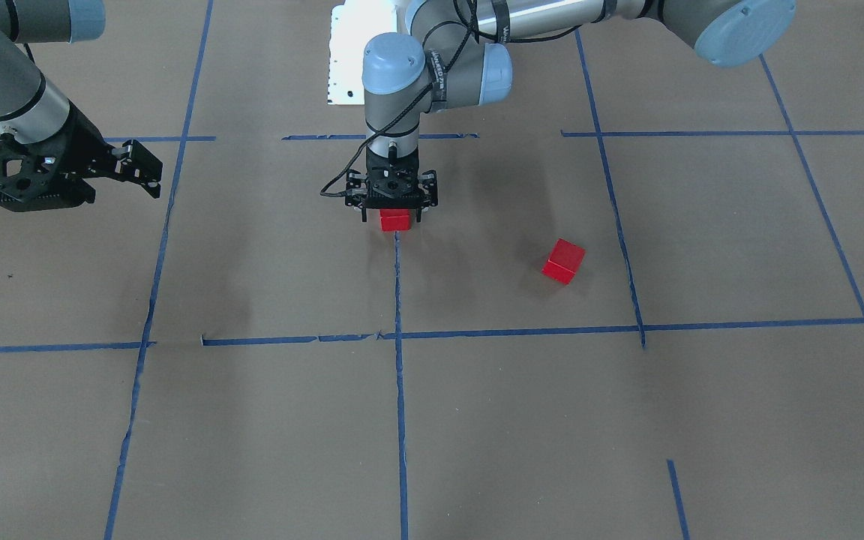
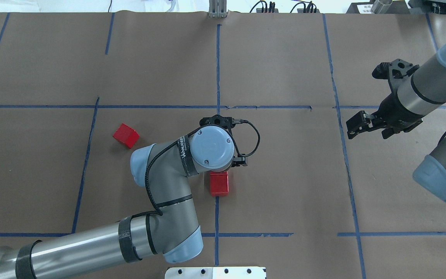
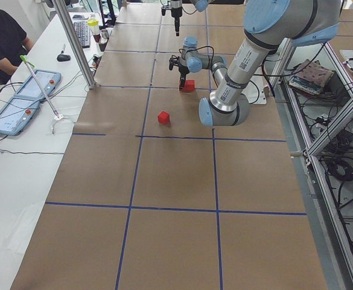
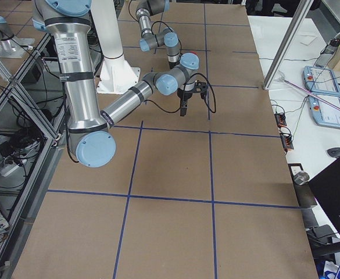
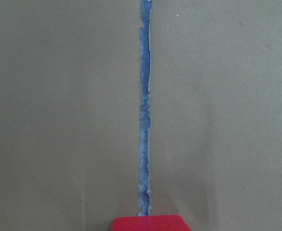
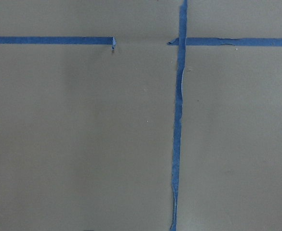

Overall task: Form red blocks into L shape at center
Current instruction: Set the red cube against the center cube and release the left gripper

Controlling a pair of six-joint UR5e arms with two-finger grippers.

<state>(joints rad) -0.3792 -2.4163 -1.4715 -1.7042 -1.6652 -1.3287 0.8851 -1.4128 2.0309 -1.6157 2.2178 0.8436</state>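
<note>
My right arm [image 4: 77, 75] is nearest: silver tubes, blue caps, elbow low, forearm out to my right gripper [image 4: 183, 109], pointing straight down over brown paper [image 4: 170, 232] w/ blue tape grid [image 4: 211, 168]. Left arm [image 4: 158, 40] sits farther back. 2 pendants [image 4: 332, 113] on white side bench [image 4: 318, 148].

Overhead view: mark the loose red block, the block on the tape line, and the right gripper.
Loose block [image 2: 126, 135], overhead view, middle of the cube.
Tape-line block [image 2: 219, 183], overhead view, middle of its visible part.
Right gripper [image 2: 352, 128], overhead view, between its fingertips.
</note>
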